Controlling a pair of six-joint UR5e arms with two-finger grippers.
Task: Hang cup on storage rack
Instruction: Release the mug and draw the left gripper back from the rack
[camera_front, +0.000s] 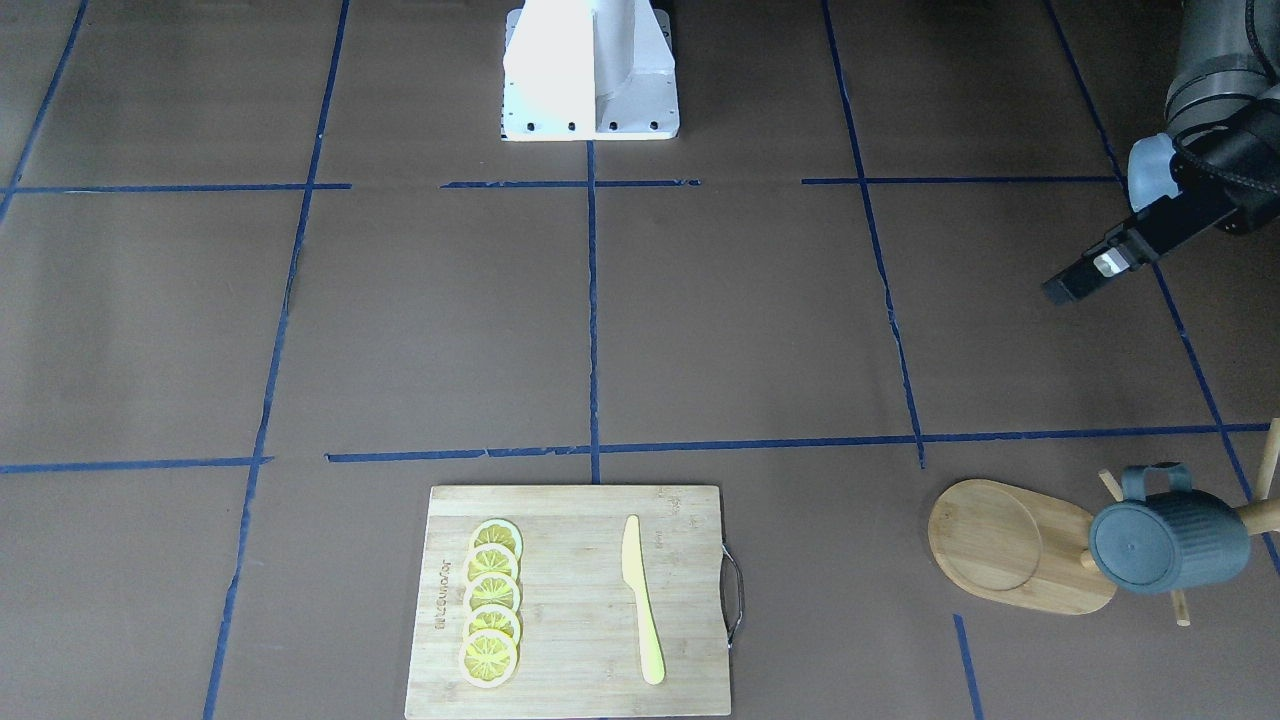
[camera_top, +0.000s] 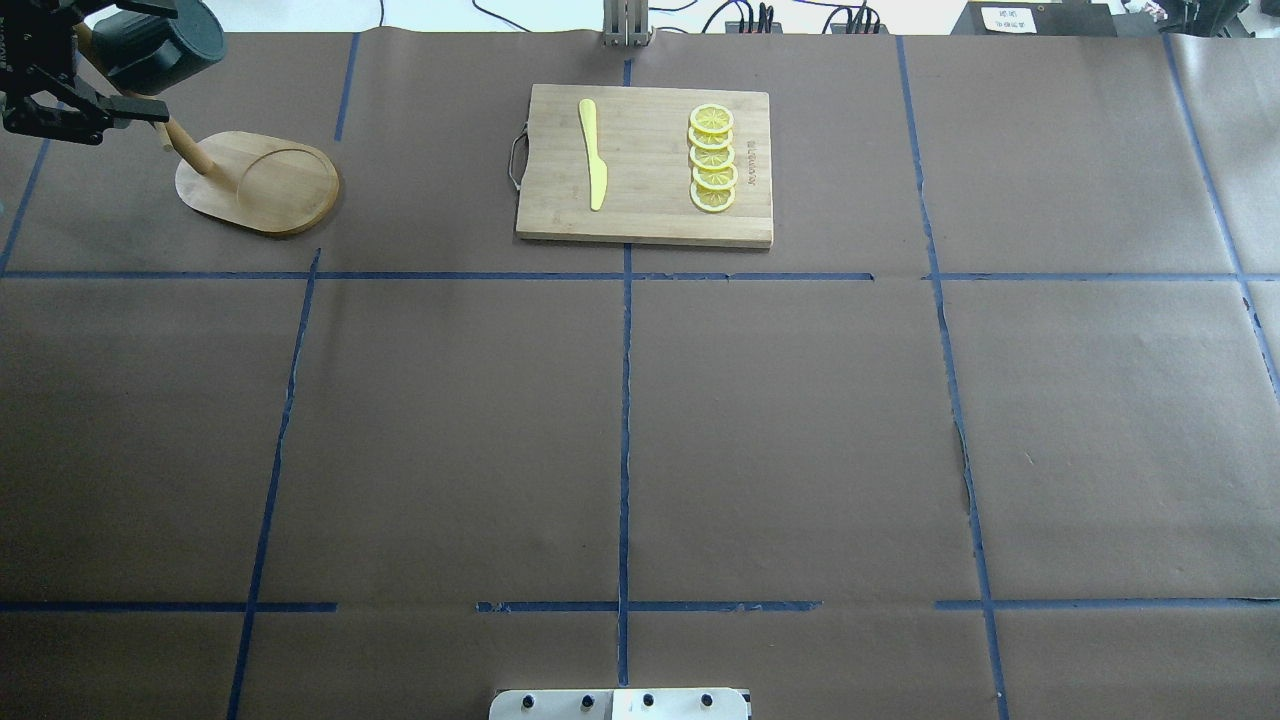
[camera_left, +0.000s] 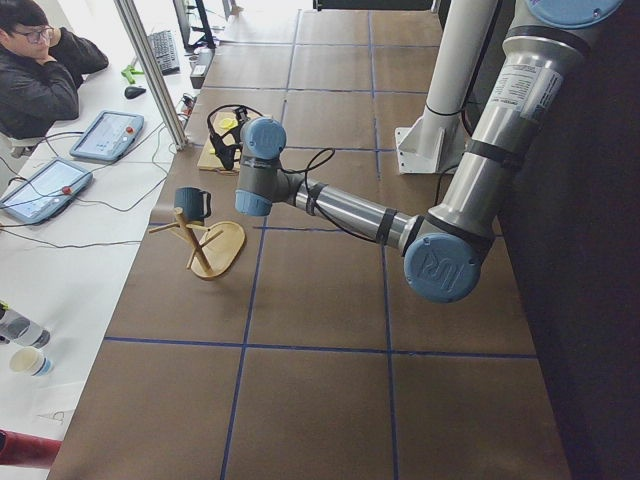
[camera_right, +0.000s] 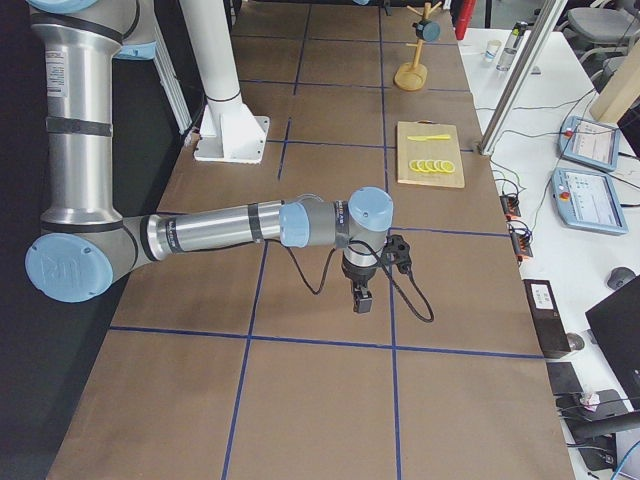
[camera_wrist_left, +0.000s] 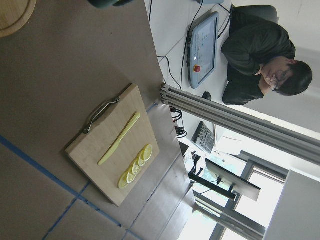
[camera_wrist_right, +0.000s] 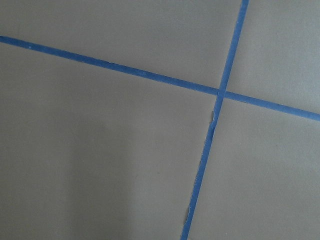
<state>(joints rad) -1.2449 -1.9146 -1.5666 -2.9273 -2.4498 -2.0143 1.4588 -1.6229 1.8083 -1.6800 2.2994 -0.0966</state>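
Tabletop fills right wrist view; front view shows cup on rack

We find the worktop open across its whole middle, from the robot's base out to the far row. Along the operators' edge two things block a low pass. The cutting board lies flat, carrying a yellow knife and a row of lemon slices. Well apart, toward the robot's left, stands the storage rack. Its pegs jut outward, and the cup hangs up by the pole. Between board and rack we see a bare strip.
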